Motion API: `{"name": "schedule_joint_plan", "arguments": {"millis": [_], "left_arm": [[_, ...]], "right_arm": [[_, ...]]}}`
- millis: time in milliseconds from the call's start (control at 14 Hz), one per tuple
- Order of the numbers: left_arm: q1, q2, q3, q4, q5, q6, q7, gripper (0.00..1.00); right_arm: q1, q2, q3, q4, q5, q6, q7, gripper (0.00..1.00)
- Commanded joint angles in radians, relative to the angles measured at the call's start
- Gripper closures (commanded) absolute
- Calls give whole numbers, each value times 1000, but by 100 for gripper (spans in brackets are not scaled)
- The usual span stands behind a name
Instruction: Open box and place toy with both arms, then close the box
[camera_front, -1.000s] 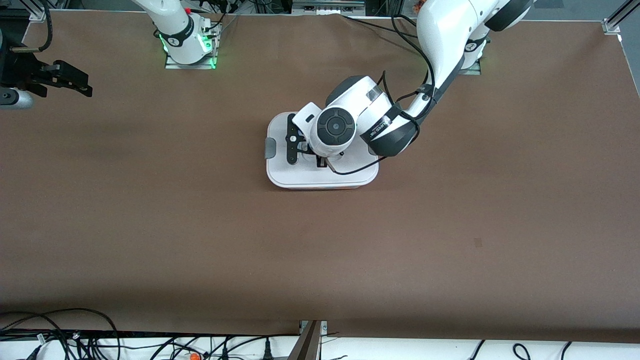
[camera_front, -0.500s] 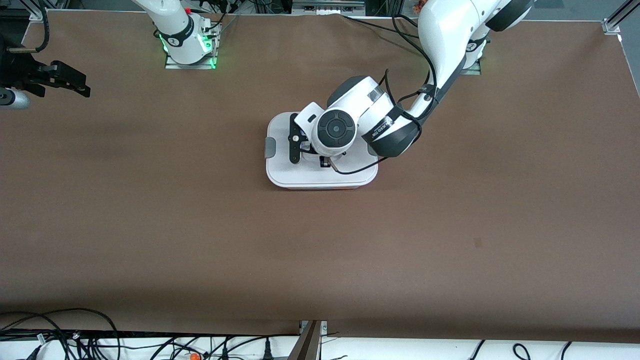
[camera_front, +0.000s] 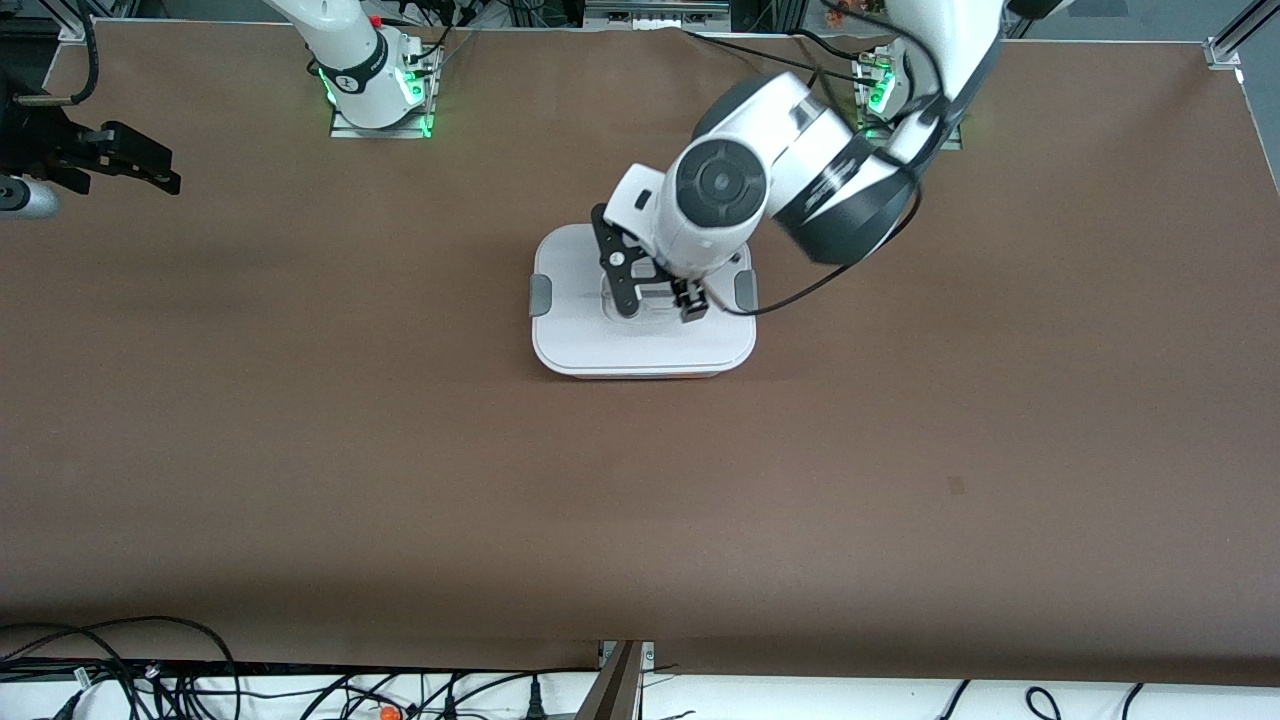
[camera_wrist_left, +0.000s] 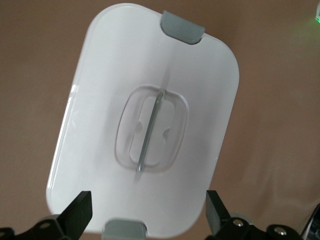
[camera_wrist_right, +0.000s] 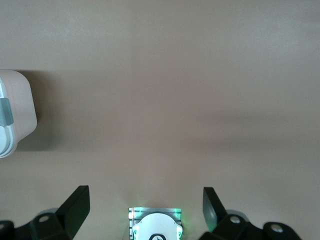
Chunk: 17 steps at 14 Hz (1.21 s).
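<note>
Currently the right gripper (camera_front: 150, 170) hangs over the table's (camera_front: 300, 450) edge at the right arm's end, fingers (camera_wrist_right: 75, 205) spread wide and empty; that arm waits. Mid-table sits the box (camera_front: 640, 345), white lid (camera_wrist_left: 100, 125) on, grey clips (camera_front: 540, 296) at both short ends. Left gripper (camera_front: 655, 305) hovers above the lid's recessed handle (camera_wrist_left: 150, 131), fingers (camera_wrist_left: 80, 212) wide apart, gripping nothing. Toy not visible.

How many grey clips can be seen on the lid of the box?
2. One clip sits at the end of the box toward the right arm's end of the table; the other clip sits at the end toward the left arm's. The left pincer hovers over the lid.
</note>
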<state>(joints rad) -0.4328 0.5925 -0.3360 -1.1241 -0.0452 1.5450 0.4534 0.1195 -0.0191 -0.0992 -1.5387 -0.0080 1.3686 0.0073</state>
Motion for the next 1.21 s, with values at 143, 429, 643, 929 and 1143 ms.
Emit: {"name": "schedule_joint_plan", "arguments": {"millis": [143, 429, 643, 929, 1143], "left_arm": [[5, -140, 152, -19, -5, -186, -62, 0], [42, -224, 253, 11, 5, -292, -68, 0], [109, -315, 336, -119, -18, -245, -71, 0], [199, -541, 339, -477, -2, 47, -224, 0], [270, -622, 356, -577, -2, 84, -311, 0]], "right_arm": [[-6, 8, 6, 22, -3, -10, 16, 0], [-6, 8, 6, 22, -3, -9, 16, 0], [-6, 8, 6, 22, -4, -10, 16, 0], [-6, 8, 4, 22, -4, -10, 16, 0], [-6, 8, 4, 22, -7, -10, 16, 0]]}}
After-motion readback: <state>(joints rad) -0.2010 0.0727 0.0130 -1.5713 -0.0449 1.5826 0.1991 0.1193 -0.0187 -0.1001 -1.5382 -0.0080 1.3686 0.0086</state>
